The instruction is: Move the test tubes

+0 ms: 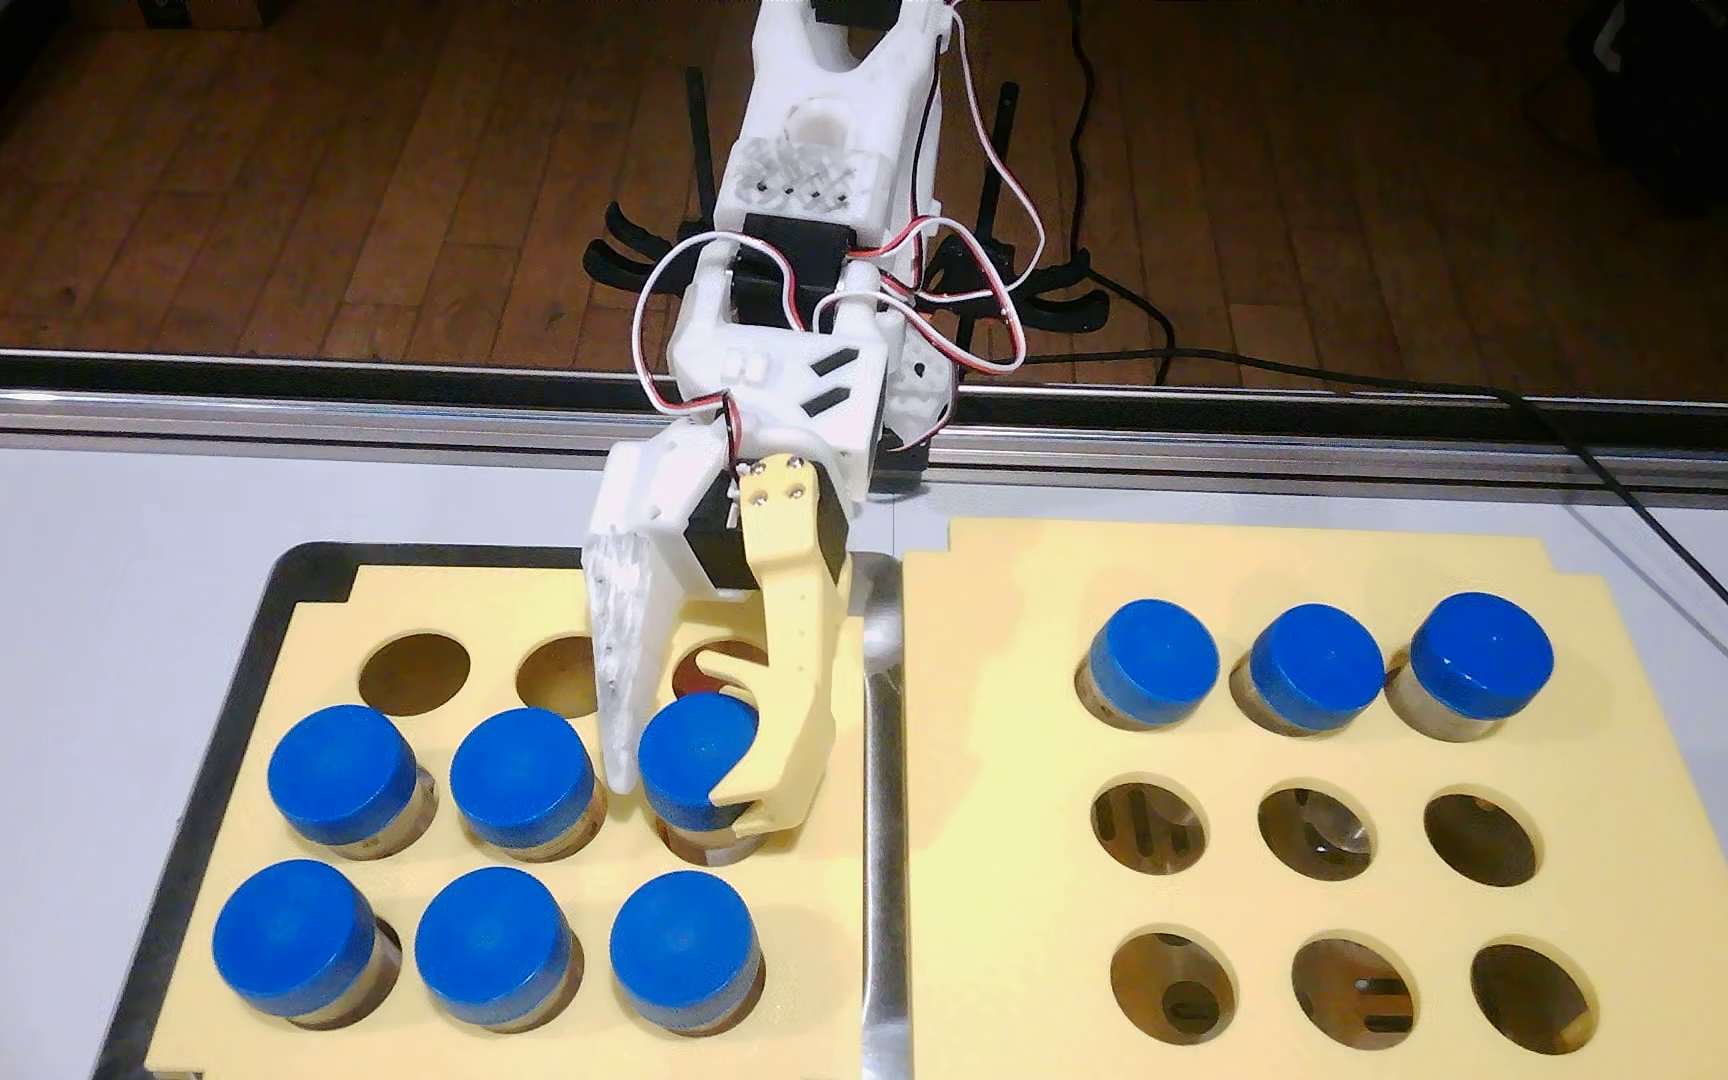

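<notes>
Tube bodies sit partly hidden in the left rack [818, 893] (blue caps and a short stretch of body show). The gripper [678, 798] reaches down, fingers clamped on the middle-row test tube [691, 763].

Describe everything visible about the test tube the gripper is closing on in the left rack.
The gripped test tube has a wide round blue screw cap over a clear body, of which only a short stretch shows above the yellow rack. It stands in the right hole of the left rack's middle row, appearing slightly raised and tilted. The gripper is shut on its cap: white finger on the left, yellow finger wrapping the right. Neighbouring tubes stand apart from it.
</notes>
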Robot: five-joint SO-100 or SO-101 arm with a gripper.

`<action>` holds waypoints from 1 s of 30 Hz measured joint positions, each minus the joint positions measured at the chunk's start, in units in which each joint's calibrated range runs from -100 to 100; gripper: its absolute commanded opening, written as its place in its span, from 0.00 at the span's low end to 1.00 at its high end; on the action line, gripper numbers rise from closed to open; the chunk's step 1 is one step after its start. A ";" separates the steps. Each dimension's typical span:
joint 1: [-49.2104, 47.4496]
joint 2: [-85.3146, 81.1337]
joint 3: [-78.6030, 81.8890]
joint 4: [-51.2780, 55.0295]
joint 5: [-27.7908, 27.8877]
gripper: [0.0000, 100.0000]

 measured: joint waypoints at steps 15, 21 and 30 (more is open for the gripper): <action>3.86 0.17 -26.42 22.54 0.10 0.13; 8.52 -2.80 -46.56 24.08 0.41 0.13; -0.09 -7.97 -50.21 18.21 -0.15 0.13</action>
